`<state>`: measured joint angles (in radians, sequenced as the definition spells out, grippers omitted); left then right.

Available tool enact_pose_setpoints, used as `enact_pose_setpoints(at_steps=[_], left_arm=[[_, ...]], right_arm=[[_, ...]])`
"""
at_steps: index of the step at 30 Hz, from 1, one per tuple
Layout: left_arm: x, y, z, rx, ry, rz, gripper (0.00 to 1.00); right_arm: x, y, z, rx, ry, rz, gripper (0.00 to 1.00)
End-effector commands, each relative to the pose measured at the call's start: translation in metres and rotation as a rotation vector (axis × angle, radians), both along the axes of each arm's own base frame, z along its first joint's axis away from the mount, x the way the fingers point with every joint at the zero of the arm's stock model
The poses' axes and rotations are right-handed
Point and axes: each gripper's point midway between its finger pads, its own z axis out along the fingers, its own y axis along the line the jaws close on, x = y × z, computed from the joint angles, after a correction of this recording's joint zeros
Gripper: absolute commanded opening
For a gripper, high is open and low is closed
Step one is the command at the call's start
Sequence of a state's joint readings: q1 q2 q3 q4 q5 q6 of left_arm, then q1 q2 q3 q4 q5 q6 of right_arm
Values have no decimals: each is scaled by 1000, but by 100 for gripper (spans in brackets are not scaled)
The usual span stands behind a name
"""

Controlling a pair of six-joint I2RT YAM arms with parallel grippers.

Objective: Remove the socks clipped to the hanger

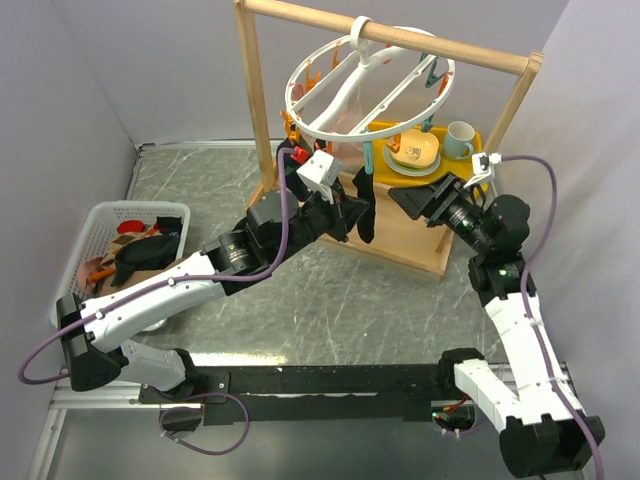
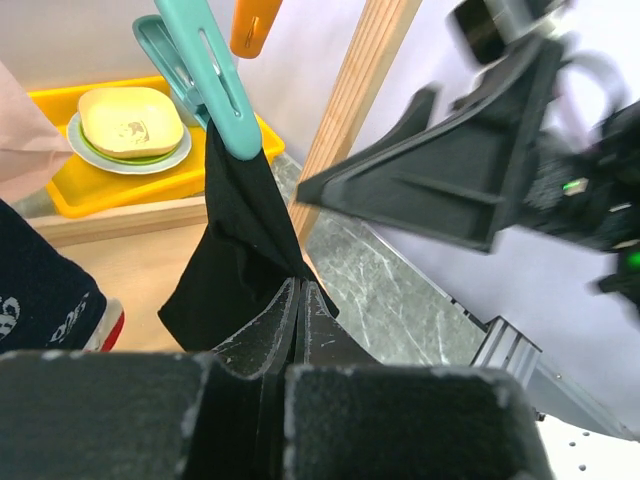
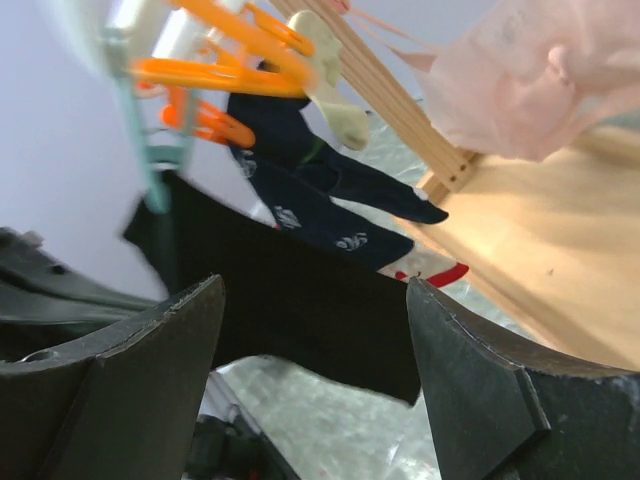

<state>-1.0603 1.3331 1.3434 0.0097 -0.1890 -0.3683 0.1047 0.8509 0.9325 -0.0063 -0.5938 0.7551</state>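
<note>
Left gripper [image 2: 300,298] fingers, matte black and scuffed, are pressed together on the lower edge of the black sock [image 2: 238,250], which hangs limp from a smooth teal clip [image 2: 205,75]. The clip belongs to the hanger [image 1: 345,90], a white plastic ring with wavy cross-bars hooked over the rail of a pale wooden frame [image 1: 385,35]. Beside the black sock hang a navy patterned sock [image 3: 320,205] and a thin pale pink plastic bag. The right gripper [image 3: 315,310] hovers near with its jaws spread, holding nothing. Behind the frame's base sits a yellow tray [image 2: 60,190] carrying plates and a mug [image 1: 459,139]. A white lattice basket [image 1: 100,215] of socks stands at the left of the grey marble-patterned table [image 1: 330,300], enclosed by plain pale walls.
</note>
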Motion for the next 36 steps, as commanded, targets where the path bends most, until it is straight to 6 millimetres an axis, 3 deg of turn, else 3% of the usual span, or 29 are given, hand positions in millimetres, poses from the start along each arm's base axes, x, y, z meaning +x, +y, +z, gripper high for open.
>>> enact_pose_setpoints(at_steps=[1, 2, 7, 13, 28, 36], left_arm=[[-9, 7, 29, -58, 1, -20, 1], [-9, 5, 28, -55, 4, -24, 1], [-13, 0, 34, -71, 9, -59, 1], [-18, -5, 36, -87, 23, -92, 1], [-17, -3, 38, -81, 14, -84, 1], [-20, -1, 38, -84, 16, -92, 1]], right_arm=[[-16, 9, 30, 132, -176, 114, 82], [-19, 10, 41, 153, -235, 126, 83], [-14, 21, 43, 175, -283, 231, 87], [-16, 28, 59, 205, -344, 297, 87], [2, 52, 83, 189, -342, 276, 87], [16, 56, 93, 201, -349, 268, 79]])
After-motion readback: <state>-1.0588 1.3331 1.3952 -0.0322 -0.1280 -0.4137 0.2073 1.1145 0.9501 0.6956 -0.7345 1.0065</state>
